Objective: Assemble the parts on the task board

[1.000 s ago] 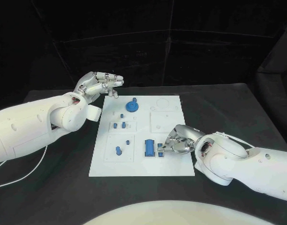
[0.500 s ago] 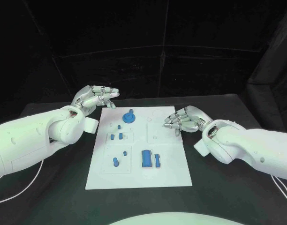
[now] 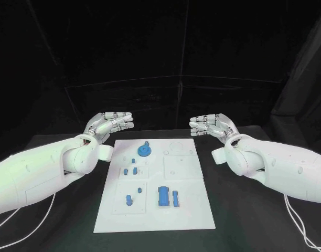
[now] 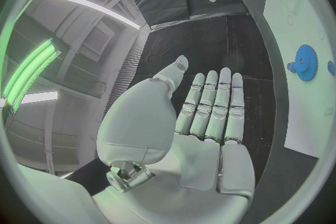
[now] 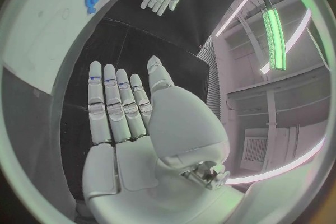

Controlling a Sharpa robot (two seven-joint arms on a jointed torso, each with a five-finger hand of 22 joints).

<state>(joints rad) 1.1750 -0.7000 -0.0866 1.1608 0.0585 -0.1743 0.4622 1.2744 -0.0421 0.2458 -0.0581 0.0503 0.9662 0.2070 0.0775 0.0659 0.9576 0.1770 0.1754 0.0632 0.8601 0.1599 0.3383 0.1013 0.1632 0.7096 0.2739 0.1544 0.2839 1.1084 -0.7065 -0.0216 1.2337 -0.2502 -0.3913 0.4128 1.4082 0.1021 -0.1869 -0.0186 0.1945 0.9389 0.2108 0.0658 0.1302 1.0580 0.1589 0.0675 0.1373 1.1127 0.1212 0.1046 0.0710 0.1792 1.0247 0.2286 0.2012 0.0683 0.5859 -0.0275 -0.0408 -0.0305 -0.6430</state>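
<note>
Both hands are raised above the far end of the black surface [image 3: 236,210], one on each side of the task board [image 3: 183,210], and neither touches anything. The left hand [image 3: 109,123] hangs beyond the board's far left corner with its fingers straight, side by side and only slightly apart, empty; the left wrist view shows the flat palm [image 4: 210,151] and extended fingers [image 4: 213,103] with nothing between them. The right hand [image 3: 212,125] hangs beyond the board's far right corner in much the same pose, open-palmed and holding nothing, and its own wrist view confirms flat, extended fingers [image 5: 115,106] over the dark surface. The white task board lies lengthwise in the middle of the surface, well apart from both hands. On it sit the blue parts: a round gear-like part [image 3: 144,151] near the far left, a pair of small pegs [image 3: 131,171] below it toward the middle, a further small peg [image 3: 138,189] and a rounded part [image 3: 128,199] on the near left, and a larger upright block [image 3: 163,196] with a slim piece [image 3: 175,198] just beside it near the board's middle. Whether these pieces are seated in recesses or merely lying on the plate is hard to tell from the head view. The blue gear also appears at the edge of the left wrist view, on the white board.
</note>
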